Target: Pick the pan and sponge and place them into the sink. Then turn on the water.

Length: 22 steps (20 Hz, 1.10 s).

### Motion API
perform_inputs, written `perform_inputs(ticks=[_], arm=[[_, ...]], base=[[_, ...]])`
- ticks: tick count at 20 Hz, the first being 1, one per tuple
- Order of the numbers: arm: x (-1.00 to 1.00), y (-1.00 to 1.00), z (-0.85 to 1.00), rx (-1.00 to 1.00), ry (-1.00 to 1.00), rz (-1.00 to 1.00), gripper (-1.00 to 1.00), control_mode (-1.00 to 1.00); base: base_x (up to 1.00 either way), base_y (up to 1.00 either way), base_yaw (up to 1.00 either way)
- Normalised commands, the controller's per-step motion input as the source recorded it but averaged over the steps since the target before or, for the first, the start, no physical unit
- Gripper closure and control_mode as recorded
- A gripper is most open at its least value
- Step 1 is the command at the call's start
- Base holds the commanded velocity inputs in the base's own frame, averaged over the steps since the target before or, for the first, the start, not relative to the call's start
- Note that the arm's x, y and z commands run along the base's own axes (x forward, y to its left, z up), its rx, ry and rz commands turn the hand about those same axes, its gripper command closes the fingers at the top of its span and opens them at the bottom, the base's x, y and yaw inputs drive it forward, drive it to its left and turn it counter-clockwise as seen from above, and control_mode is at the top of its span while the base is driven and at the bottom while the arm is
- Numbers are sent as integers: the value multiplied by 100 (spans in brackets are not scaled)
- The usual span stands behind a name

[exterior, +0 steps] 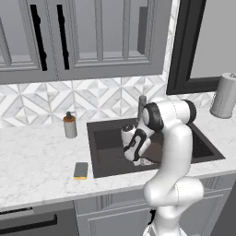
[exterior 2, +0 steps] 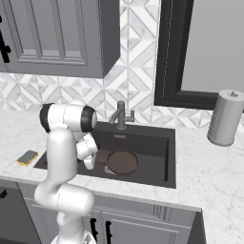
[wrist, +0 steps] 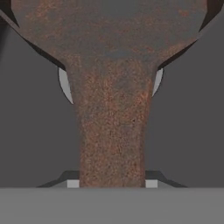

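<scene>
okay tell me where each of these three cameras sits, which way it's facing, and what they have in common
Left base view: behind the arm's left, looking forward and down at the sink, sponge and soap bottle; white arm rises lower right.
Right base view: behind its right, over the pan in the sink, faucet and paper towel roll; arm rises lower left.
Hand view: on the hand, looking along the gripper, shut on the pan's handle.
Shared: both base views show the sink, sponge and arm.

No text, label, brand, number or sign can be read anywhere in these pictures. The soap bottle [exterior: 70, 125] on the worktop [exterior: 37, 161] is plain, and so is the grey canister [exterior 2: 225, 117] at the far right.
</scene>
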Motion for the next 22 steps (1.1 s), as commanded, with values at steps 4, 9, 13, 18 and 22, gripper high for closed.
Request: perform_inputs(ticks=[4,9,13,18,22], arm=[[38,17,-40,-8,0,-3,100,-100],[1,32,-48,-9,0,-6,-100,-100],[-16,13,-16,-1,-4,-5,-100,-100],[-28,0,0,1,-7,-2,-100,-100],[-43,8,39,5,-19,0,-100,-100]], base=[[0,0,0],[0,0,0],[0,0,0],[0,0,0],[0,0,0]])
